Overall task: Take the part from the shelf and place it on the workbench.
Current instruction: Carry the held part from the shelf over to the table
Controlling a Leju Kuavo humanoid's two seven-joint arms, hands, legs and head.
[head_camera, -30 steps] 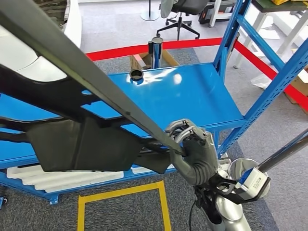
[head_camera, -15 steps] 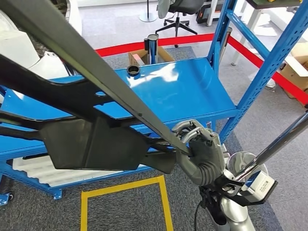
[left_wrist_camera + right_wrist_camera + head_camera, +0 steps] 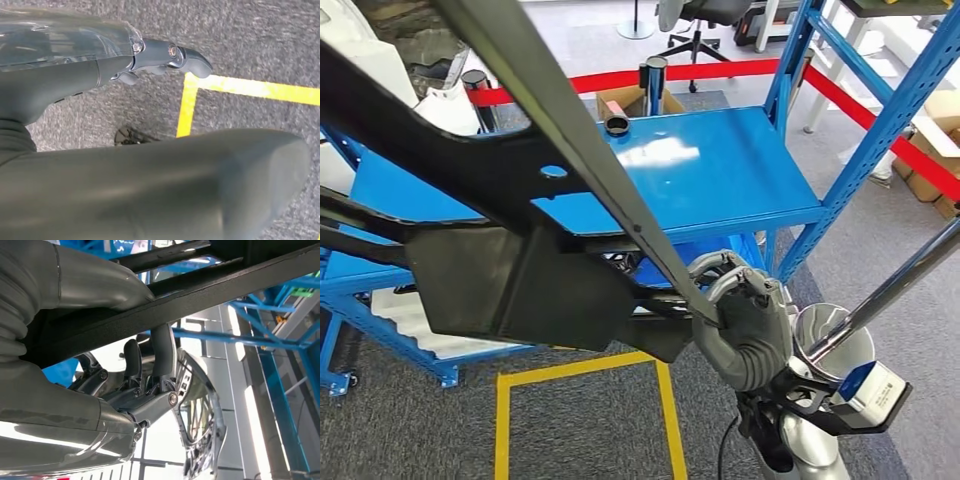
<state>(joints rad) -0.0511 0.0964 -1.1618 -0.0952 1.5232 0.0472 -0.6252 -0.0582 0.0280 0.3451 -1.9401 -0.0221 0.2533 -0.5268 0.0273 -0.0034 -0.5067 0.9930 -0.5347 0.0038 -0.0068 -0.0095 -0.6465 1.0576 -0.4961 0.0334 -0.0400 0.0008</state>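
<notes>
Now the whole head view has swung: the shelf (image 3: 712, 170) sits slightly further right and higher in frame than a second ago, and more floor with the yellow line (image 3: 584, 372) shows, so that's the robot turning or stepping, not things moving. Part (image 3: 509, 270), a big black frame, hangs in the same spot relative to the body, off the shelf, over its front edge and the floor. Right hand (image 3: 739, 325) stays wrapped round a bar of the part at its near end; right wrist view shows fingers (image 3: 162, 347) hooked over the bar. Left hand (image 3: 113, 70) in the left wrist view: the dark shape over the carpet is its own thumb. Judgement: pick is done, carry phase, bench not in sight yet. Long part near the shelf posts, so snag risk on the turn
</notes>
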